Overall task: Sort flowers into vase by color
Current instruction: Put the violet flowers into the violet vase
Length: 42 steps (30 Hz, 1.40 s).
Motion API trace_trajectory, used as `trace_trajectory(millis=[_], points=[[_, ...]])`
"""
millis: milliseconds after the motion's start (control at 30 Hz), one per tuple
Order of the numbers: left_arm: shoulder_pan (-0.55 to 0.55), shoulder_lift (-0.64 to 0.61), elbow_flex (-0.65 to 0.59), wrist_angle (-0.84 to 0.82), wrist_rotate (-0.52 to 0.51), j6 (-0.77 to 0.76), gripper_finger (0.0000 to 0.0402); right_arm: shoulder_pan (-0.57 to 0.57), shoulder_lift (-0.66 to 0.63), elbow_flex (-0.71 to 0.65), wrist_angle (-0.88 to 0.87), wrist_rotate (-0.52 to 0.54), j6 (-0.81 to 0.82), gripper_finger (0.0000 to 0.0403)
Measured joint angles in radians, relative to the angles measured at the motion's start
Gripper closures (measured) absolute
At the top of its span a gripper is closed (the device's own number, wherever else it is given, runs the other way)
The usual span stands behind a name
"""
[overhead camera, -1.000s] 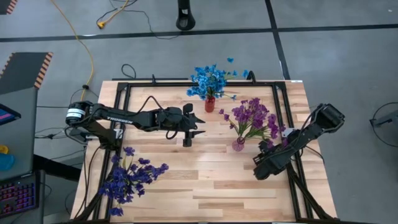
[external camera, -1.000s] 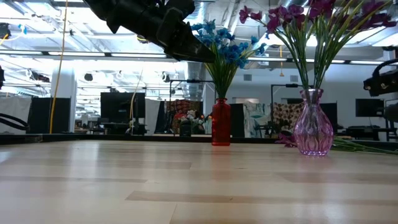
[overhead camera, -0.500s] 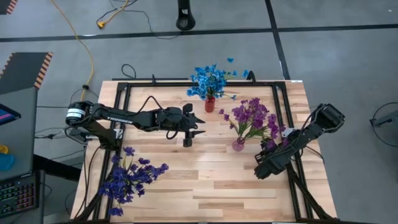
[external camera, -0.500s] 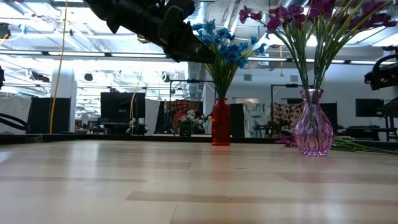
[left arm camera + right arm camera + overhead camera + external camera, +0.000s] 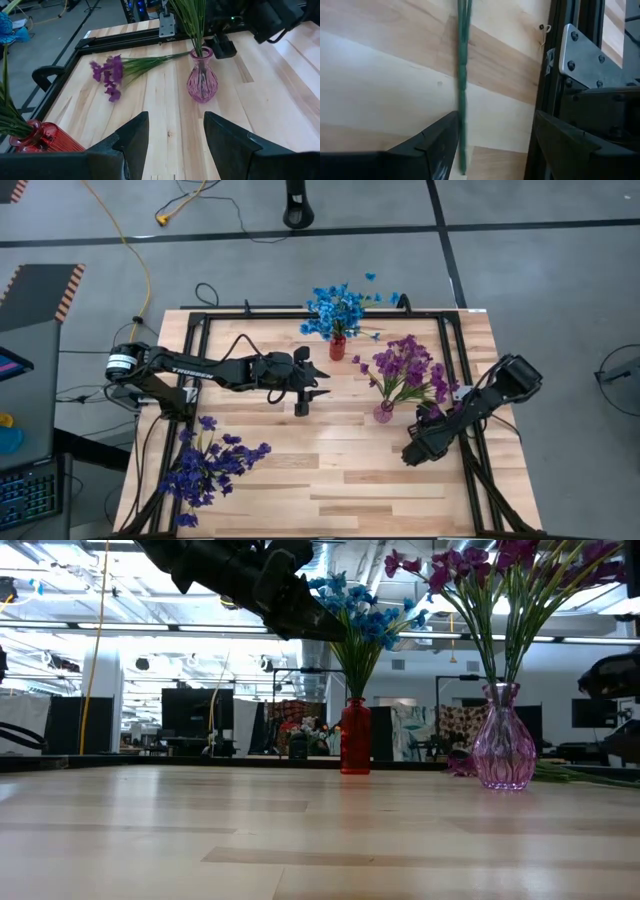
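I see right gripper (image 5: 413,452) lower right, wide open over a green stem (image 5: 462,85); left gripper (image 5: 312,384) open, empty, mid-bench.

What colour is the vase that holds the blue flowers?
Red. The vase shows best in the low view, under the blue flowers.

Both arms are finished in dark, near-black casings. On the left arm (image 5: 200,367), white lettering is carried along the link nearest the table's (image 5: 330,480) left edge, and a round silver-and-black joint cap is seen at its base. Black cables are looped beside that base. The left gripper (image 5: 172,145) and right gripper (image 5: 492,145) are each formed of two broad, matte black, wedge-shaped fingers.
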State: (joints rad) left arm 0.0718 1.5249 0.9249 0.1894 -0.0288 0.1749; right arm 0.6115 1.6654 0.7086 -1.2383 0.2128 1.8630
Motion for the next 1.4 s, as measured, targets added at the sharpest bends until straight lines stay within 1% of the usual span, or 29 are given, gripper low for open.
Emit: trace_trajectory(millis=[100,300,500,767,967,1067,1133,1300,1400], points=[[0.000,0.000,0.000,0.000,0.000,0.000,0.0223,-0.002,-0.001,0.000,0.000,0.000,-0.005,0.0117],[0.000,0.000,0.000,0.000,0.000,-0.013,0.0223,-0.002,-0.047,0.000,-0.007,0.014,0.008,0.0117],[0.000,0.000,0.000,0.000,0.000,-0.014,0.0223,-0.005,-0.039,0.000,-0.007,0.030,0.026,0.0117],[0.000,0.000,0.000,-0.006,0.000,-0.023,0.0223,-0.044,-0.036,0.005,-0.024,0.071,0.067,0.0117],[0.000,0.000,0.000,-0.012,0.000,-0.023,0.0223,-0.073,-0.036,0.005,-0.025,0.073,0.067,0.0120],[0.000,0.000,0.000,-0.013,0.000,-0.023,0.0223,-0.084,-0.036,0.005,-0.025,0.073,0.065,0.0134],[0.000,0.000,0.000,-0.013,0.000,-0.023,0.0223,-0.090,-0.036,0.005,-0.025,0.074,0.066,0.0152],[0.000,0.000,0.000,-0.013,0.000,-0.023,0.0223,-0.105,-0.036,0.005,-0.025,0.074,0.065,0.0212],[0.000,0.000,0.000,-0.013,0.000,-0.023,0.0223,-0.111,-0.015,0.005,-0.023,0.074,0.066,0.0252]])
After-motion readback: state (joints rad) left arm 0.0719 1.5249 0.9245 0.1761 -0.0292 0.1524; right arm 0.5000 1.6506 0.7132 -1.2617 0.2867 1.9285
